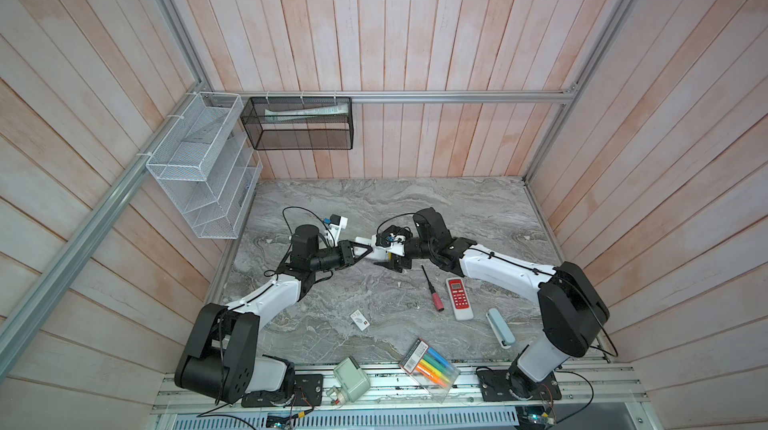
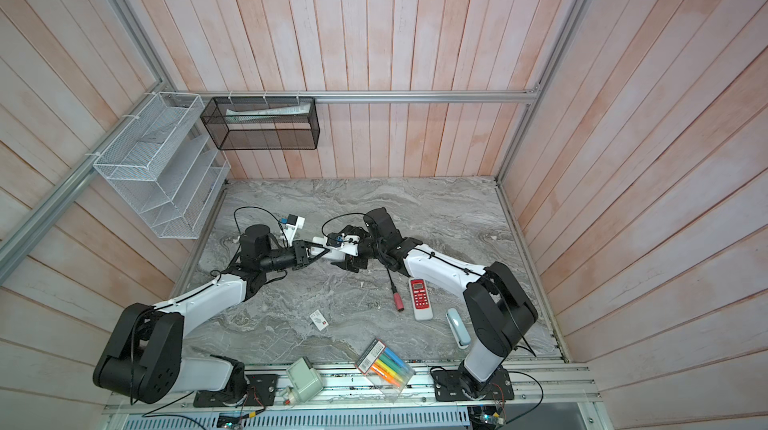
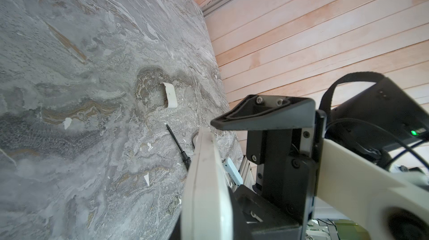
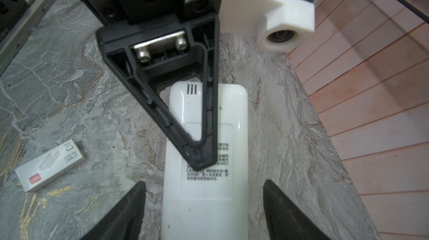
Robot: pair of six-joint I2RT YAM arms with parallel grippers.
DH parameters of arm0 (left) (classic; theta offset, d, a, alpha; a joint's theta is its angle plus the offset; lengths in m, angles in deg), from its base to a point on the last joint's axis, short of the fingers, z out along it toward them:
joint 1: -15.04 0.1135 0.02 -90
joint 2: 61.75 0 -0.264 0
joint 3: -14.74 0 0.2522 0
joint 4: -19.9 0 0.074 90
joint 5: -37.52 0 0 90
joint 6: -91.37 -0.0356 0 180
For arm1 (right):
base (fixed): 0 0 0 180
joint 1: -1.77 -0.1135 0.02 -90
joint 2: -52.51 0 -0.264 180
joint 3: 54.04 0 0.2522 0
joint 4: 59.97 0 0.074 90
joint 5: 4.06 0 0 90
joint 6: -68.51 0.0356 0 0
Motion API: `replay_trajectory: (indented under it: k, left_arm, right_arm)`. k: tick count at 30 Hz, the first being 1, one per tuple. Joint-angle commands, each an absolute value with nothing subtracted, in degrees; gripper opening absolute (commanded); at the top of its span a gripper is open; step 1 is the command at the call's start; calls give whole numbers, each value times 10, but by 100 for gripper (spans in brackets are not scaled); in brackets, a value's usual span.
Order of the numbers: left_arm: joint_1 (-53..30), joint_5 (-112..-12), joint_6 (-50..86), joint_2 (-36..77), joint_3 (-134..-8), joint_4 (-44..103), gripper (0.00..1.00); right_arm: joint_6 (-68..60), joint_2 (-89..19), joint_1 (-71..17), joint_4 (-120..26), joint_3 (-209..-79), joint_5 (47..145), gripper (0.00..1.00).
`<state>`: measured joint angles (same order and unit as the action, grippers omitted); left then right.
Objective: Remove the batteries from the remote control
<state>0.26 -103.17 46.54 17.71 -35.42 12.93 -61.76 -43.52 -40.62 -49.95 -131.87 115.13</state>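
A white remote control (image 1: 374, 255) (image 2: 336, 256) hangs above the table's middle, held between the two arms. My left gripper (image 1: 365, 251) (image 3: 206, 222) is shut on it, one black finger (image 4: 185, 111) lying across its back. In the right wrist view the remote control (image 4: 204, 204) shows its labelled back, with the cover panel in place. My right gripper (image 4: 204, 182) (image 1: 384, 258) is open, its fingers standing either side of the remote's near end with a gap on each side. The batteries are hidden.
On the table lie a screwdriver (image 1: 432, 290), a second remote with a red face (image 1: 459, 298), a light-blue stapler (image 1: 500, 327), a staple box (image 1: 360, 319) and a small curved white piece (image 3: 169, 95). A marker pack (image 1: 430, 367) and a green device (image 1: 352, 380) sit at the front edge.
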Motion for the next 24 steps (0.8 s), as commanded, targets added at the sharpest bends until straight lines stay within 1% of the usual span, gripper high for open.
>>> replay_trajectory:
  k: [1, 5, 10, 15, 18, 19, 20, 22, 24]
  left_arm:
    - [0, -1036, 450, 161, -344, 123, 0]
    - [0, -1033, 450, 159, -345, 126, 0]
    - [0, -1025, 450, 160, -346, 130, 0]
    - [1, -1024, 452, 162, -345, 129, 0]
    - [0, -1022, 454, 163, -345, 130, 0]
    - [0, -1021, 455, 164, -345, 130, 5]
    - [1, -1021, 456, 164, -346, 130, 14]
    - [1, -1020, 456, 164, -345, 131, 33]
    - [2, -1015, 456, 161, -343, 133, 55]
  right_arm:
    - [-618, -459, -411, -468, -1354, 1146, 80]
    - [-610, -483, -414, -448, -1383, 1148, 77]
    - [-607, -491, -417, -449, -1389, 1146, 70]
    - [-608, -495, -420, -444, -1394, 1140, 56]
    - [-608, -496, -420, -440, -1397, 1140, 52]
    - [-608, -496, -420, -439, -1397, 1139, 51]
    - [-609, -496, -420, -438, -1397, 1139, 51]
    - [-609, -496, -420, -437, -1397, 1138, 49]
    - [-611, -497, -420, -433, -1396, 1138, 48]
